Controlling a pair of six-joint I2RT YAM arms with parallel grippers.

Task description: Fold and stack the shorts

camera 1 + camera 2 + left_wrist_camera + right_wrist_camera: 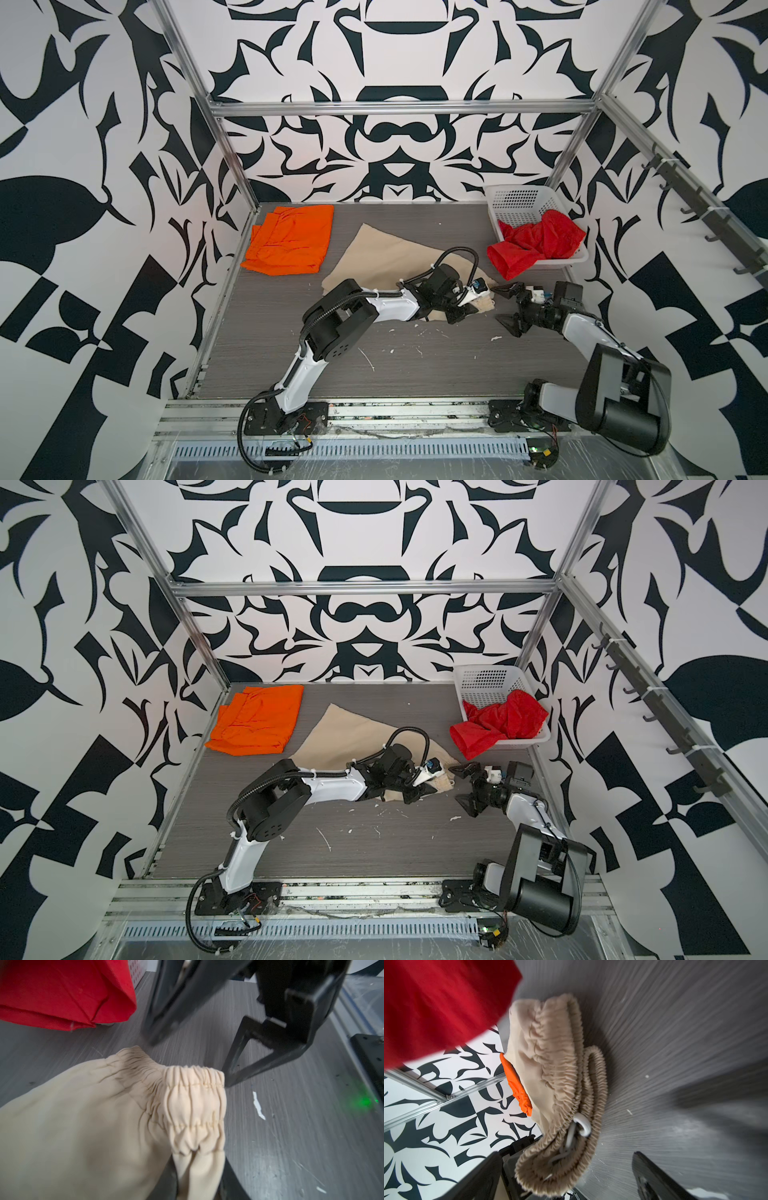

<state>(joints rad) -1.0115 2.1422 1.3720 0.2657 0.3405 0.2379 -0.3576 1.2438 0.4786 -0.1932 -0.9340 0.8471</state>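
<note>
The beige shorts [386,253] [349,733] lie spread across the middle of the table. My left gripper [473,307] [197,1167] is shut on their gathered elastic waistband [193,1105], which bunches up between the jaws. My right gripper [505,305] [566,1176] stands wide open just right of that waistband end [556,1088], one finger on each side and neither gripping it. Orange shorts [291,241] [257,719] lie folded at the back left. Red shorts [536,241] [62,991] spill over the front of the basket.
A white perforated basket [515,199] [486,677] stands at the back right corner. Metal frame posts [232,158] and patterned walls close in the table. White scuffs [365,357] mark the grey tabletop in front of the arms.
</note>
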